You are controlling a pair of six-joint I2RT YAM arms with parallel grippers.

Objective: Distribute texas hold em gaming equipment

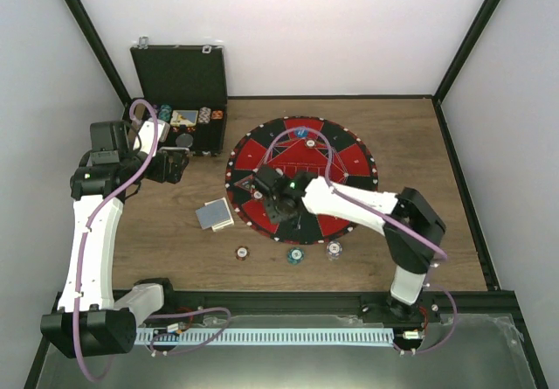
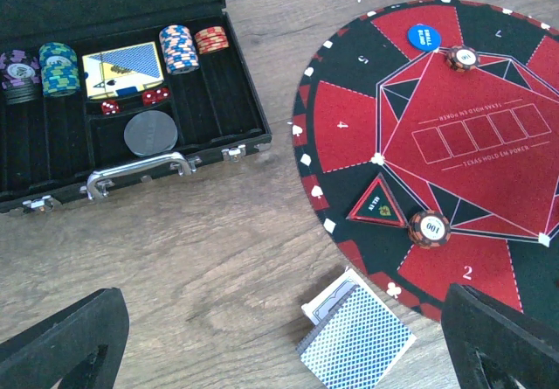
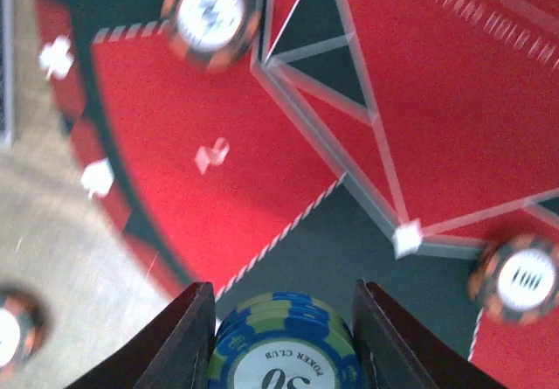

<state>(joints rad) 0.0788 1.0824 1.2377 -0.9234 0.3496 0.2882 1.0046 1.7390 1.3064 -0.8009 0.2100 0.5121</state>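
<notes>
My right gripper (image 3: 284,297) is shut on a small stack of blue-and-green poker chips (image 3: 284,336), held low over a dark wedge of the round red-and-black mat (image 1: 349,157). On the mat lie three orange-striped chips (image 2: 430,228) (image 2: 463,57), a blue disc (image 2: 424,37) and a triangular marker (image 2: 377,205). A deck of blue-backed playing cards (image 2: 356,338) rests on the wood by the mat's left rim. My left gripper (image 2: 279,358) hangs open above the wood between case and deck, with nothing between its fingers (image 2: 61,336).
The black hinged case (image 1: 179,79) stands open at the back left, holding chip stacks (image 2: 178,48), a card deck (image 2: 122,67), red dice and a dark disc. One loose chip and two small chip stacks lie on the wood before the mat. Dark frame posts rise at both sides.
</notes>
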